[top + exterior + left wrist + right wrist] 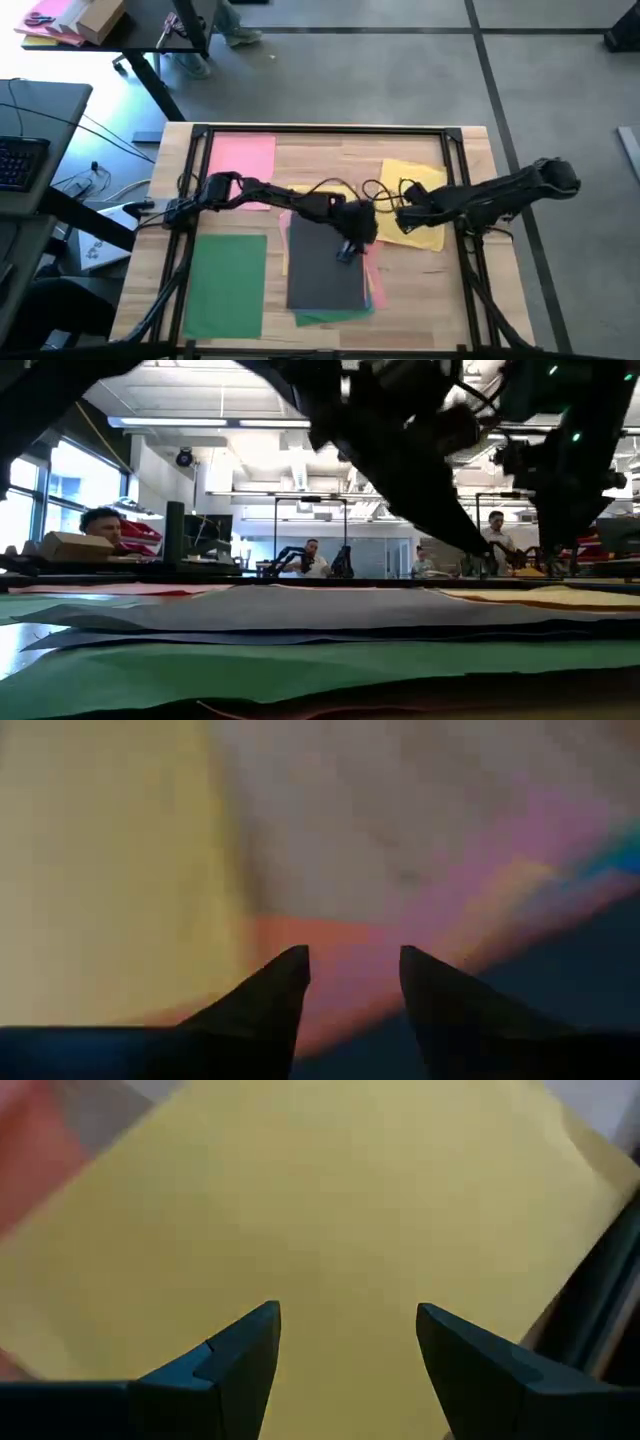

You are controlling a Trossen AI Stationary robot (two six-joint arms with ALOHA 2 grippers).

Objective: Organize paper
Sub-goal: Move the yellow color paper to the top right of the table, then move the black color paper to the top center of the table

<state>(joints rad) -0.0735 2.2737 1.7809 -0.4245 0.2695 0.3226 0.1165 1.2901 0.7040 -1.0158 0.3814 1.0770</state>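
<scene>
On the wooden tabletop [330, 150] we see our left gripper [352, 243], fingers spread, low over the dark grey paper sheet [325, 268] topping the middle pile; beside that pile, our right gripper [345, 1342] hovers spread over the yellow paper sheet [432, 178].

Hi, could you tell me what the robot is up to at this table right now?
It is sorting coloured paper. The left gripper is down over the dark grey sheet topping a central pile, fingers open. The right gripper hovers over the yellow sheet, also open, holding nothing. A pink sheet and a green sheet lie apart on the wooden table.
</scene>
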